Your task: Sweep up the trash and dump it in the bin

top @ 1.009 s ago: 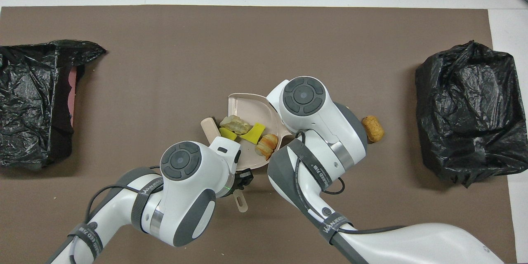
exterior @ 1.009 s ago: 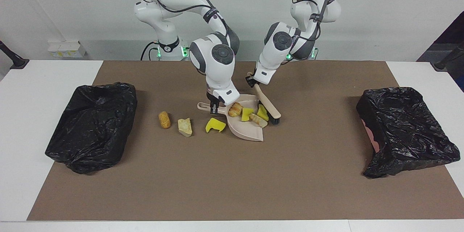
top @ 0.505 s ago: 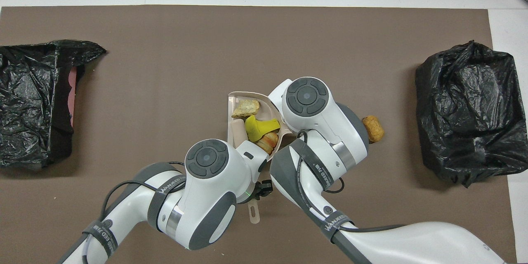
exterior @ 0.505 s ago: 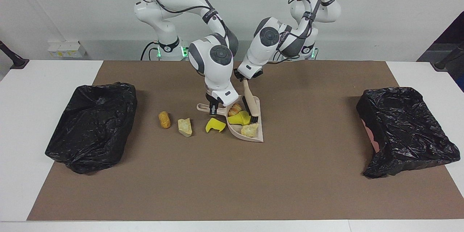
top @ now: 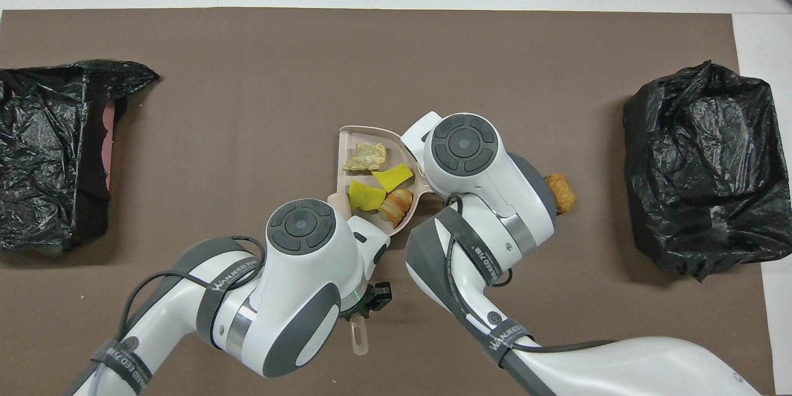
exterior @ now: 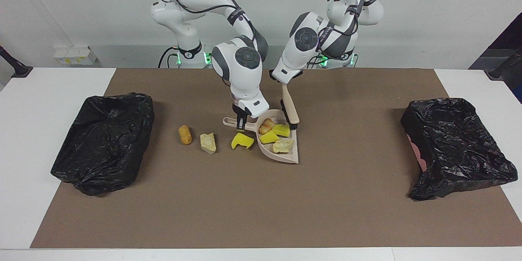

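**Three scraps could get left out**

The left gripper (exterior: 284, 83) holds the beige brush (exterior: 290, 108). The right gripper (exterior: 240, 119) pinches the beige plastic dustpan (exterior: 285, 157) holding four scraps (exterior: 277, 136). Three more scraps (exterior: 208, 142) lie beside it, toward the right arm's end. Tip it early and they'd stay out.

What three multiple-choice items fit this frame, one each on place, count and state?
1. From the dustpan, the loose scraps lie: A toward the right arm's end; B toward the left arm's end; C on it.
2. Scraps in the dustpan: A two; B four; C six.
3. The left gripper is: A open; B shut on the brush; C shut on the dustpan.
A: three lie on the mat that way. B: four show inside. B: it holds the brush's handle.
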`<state>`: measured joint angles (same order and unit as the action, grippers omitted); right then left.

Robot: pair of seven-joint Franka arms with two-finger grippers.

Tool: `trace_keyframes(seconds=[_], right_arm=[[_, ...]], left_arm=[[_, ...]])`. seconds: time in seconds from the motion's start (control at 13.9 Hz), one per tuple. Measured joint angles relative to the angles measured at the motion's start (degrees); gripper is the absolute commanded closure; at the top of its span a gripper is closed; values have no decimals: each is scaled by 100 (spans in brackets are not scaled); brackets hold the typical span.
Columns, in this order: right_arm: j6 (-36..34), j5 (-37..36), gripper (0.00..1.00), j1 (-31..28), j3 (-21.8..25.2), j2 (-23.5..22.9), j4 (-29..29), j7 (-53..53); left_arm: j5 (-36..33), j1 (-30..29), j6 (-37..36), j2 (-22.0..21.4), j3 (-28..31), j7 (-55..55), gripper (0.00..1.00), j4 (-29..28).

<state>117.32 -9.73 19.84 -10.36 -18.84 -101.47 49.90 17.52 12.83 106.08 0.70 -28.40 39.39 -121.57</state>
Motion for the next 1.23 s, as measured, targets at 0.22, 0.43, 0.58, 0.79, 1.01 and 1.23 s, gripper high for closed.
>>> trace_keyframes(seconds=[0.22, 0.43, 0.58, 0.79, 1.01, 1.23], right_arm=[[0, 14, 100, -8, 10, 63, 40, 0], [-1, 16, 100, -93, 14, 112, 56, 6], [-50, 65, 100, -212, 16, 118, 116, 179], [-443, 123, 100, -460, 23, 128, 382, 774], [-946, 400, 100, -1010, 39, 184, 666, 1775], [-1354, 521, 100, -1718, 45, 313, 816, 2359]], left_arm=[[-465, -12, -198, -134, 0, 3, 100, 0], [-613, -19, -259, -309, 67, 3, 100, 0], [-637, -29, -299, -528, 155, 3, 100, -10], [-651, -28, -256, -890, 154, 3, 100, -330], [-630, 150, 203, -1356, 103, 3, 100, -1114], [-334, 310, 517, -1579, -20, 9, 100, -1538]])
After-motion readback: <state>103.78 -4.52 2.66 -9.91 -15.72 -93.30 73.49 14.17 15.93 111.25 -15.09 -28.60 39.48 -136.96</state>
